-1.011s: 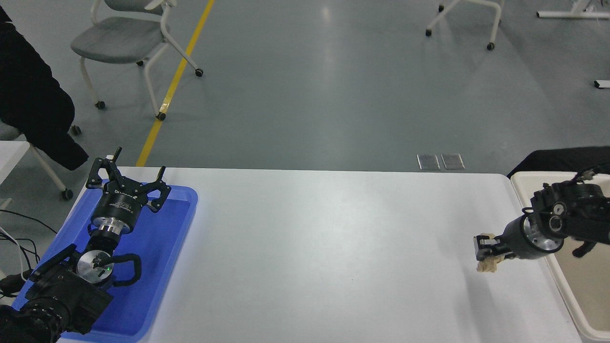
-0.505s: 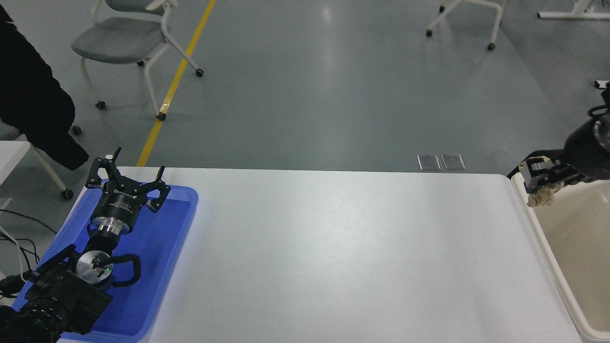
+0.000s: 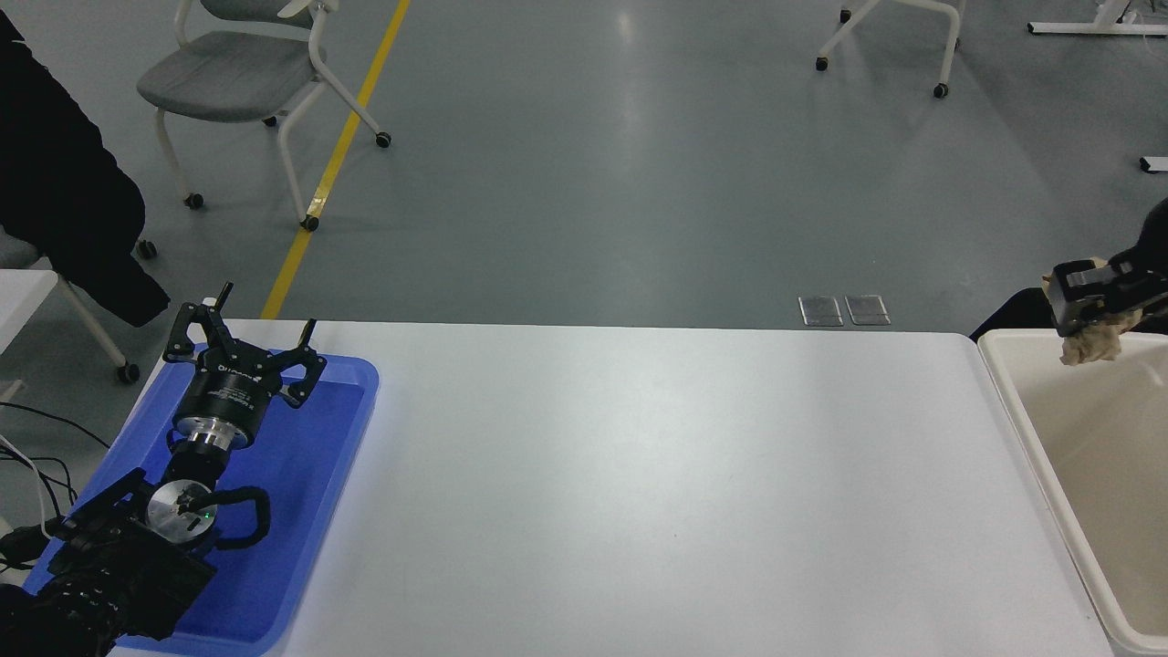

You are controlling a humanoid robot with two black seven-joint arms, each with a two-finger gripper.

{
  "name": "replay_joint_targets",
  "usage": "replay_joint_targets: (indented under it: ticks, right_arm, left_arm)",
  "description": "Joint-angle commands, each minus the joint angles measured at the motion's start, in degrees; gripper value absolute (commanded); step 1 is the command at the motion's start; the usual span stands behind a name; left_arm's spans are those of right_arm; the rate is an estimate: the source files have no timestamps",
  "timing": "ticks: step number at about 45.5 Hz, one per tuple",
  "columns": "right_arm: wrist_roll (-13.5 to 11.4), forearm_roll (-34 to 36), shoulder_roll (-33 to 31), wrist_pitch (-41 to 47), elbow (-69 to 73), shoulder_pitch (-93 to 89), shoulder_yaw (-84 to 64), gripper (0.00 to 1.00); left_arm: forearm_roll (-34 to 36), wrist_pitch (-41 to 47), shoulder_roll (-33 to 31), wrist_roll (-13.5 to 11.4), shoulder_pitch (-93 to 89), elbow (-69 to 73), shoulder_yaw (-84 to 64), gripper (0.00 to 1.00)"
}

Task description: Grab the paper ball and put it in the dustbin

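My right gripper (image 3: 1084,306) comes in from the right edge and is shut on the paper ball (image 3: 1091,344), a crumpled tan wad that hangs below the fingers. It holds the ball in the air above the far end of the dustbin (image 3: 1022,401), a cream-white deep bin at the table's right edge. Most of the right arm is out of the picture. My left gripper (image 3: 245,342) is open and parked over the blue tray (image 3: 301,511) at the lower left.
The white table (image 3: 639,493) spans the middle. A chair (image 3: 237,82) and a person's dark coat (image 3: 64,201) are at the far left. Another chair's legs (image 3: 890,41) stand on the grey floor beyond.
My right gripper has carried the paper ball up and to the right, from over the table's right side to above the dustbin's far end. The left arm has not moved.
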Motion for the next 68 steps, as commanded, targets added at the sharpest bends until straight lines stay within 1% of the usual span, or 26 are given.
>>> replay_joint_targets:
  ticks: [1,6,11,18,21,27,29,34,37,42,51,58,60,61,62,63,64,65,67,68]
  right_arm:
    - [0.37,-5.30,-5.87,0.91,-7.30,-4.34,0.32,0.00]
    - [0.54,-8.37,-9.74,0.91,-16.09,-11.37,2.86,0.00]
    - [1.33,-11.54,-13.96,0.82,-26.98,-21.90,9.80,0.00]
    - [4.32,-13.48,-14.76,0.20,-42.45,-41.06,24.03,0.00]
    - [4.85,-13.56,-14.23,-0.32,-49.83,-49.41,30.45,0.00]
    - [6.96,-13.48,-10.63,-2.60,-61.97,-65.68,41.62,0.00]
    - [7.13,-13.48,-9.05,-3.92,-64.61,-69.72,44.08,0.00]
    - [7.14,-12.95,-6.76,-8.31,-67.08,-76.67,48.22,0.00]
    - [6.70,-12.51,-5.27,-12.09,-67.69,-81.33,50.24,0.00]
    - [6.52,-12.42,-0.96,-17.54,-69.80,-87.75,52.79,0.00]
    - [6.43,-12.33,4.49,-23.26,-72.36,-94.26,57.45,0.00]
    - [6.34,-12.33,5.81,-25.11,-72.27,-96.46,60.43,0.01]
    - [6.34,-12.42,5.90,-25.90,-72.27,-96.98,61.23,0.08]
    - [6.34,-12.42,5.98,-26.51,-72.27,-97.34,62.01,0.32]
    - [6.34,-12.33,5.99,-26.69,-72.27,-97.34,62.28,0.51]
    - [6.26,-12.42,5.90,-26.69,-72.09,-97.43,62.46,0.65]
    - [6.26,-12.42,5.90,-26.69,-72.09,-97.43,62.46,0.74]
    - [6.26,-12.42,5.90,-26.69,-72.09,-97.43,62.55,0.78]
    - [6.17,-12.42,5.90,-26.69,-72.27,-97.43,62.64,0.84]
    - [6.17,-12.42,5.81,-26.69,-72.27,-97.43,62.72,0.88]
  left_arm:
    - [0.00,0.00,-0.01,0.00,0.00,0.00,0.00,1.00]
    - [0.00,0.00,-0.01,0.00,0.00,0.00,0.00,1.00]
    - [0.00,0.00,-0.01,0.00,0.00,0.00,0.00,1.00]
    - [0.00,0.00,-0.01,0.00,0.00,0.00,0.00,1.00]
    - [0.00,0.00,-0.01,-0.09,0.00,0.00,0.00,1.00]
    - [0.00,0.00,-0.01,-0.09,0.00,-0.17,0.00,1.00]
    - [0.00,0.00,-0.01,-0.09,0.00,0.00,0.00,1.00]
    - [0.00,0.00,-0.01,-0.09,0.08,0.00,0.00,1.00]
    - [0.00,0.00,-0.01,-0.09,0.08,-0.17,0.00,1.00]
    - [0.00,0.00,-0.01,-0.09,0.08,0.00,0.00,1.00]
    - [0.00,0.00,-0.01,-0.09,0.08,0.00,0.00,1.00]
    - [0.00,0.00,-0.01,-0.09,0.00,0.00,0.00,1.00]
    - [0.00,0.00,-0.01,-0.09,0.00,0.00,0.00,1.00]
    - [0.00,0.00,-0.01,-0.09,0.08,0.00,0.00,1.00]
    - [0.00,0.00,-0.01,-0.09,0.00,0.00,0.00,1.00]
    - [0.00,0.00,-0.01,-0.09,0.08,0.00,0.00,1.00]
    - [0.00,0.00,-0.01,-0.09,0.00,0.00,0.00,1.00]
    - [0.00,0.00,-0.01,-0.09,0.08,0.00,0.00,1.00]
    - [0.00,0.00,-0.01,-0.09,0.08,0.00,0.00,1.00]
    - [0.00,0.00,-0.01,-0.09,0.00,0.00,0.00,1.00]
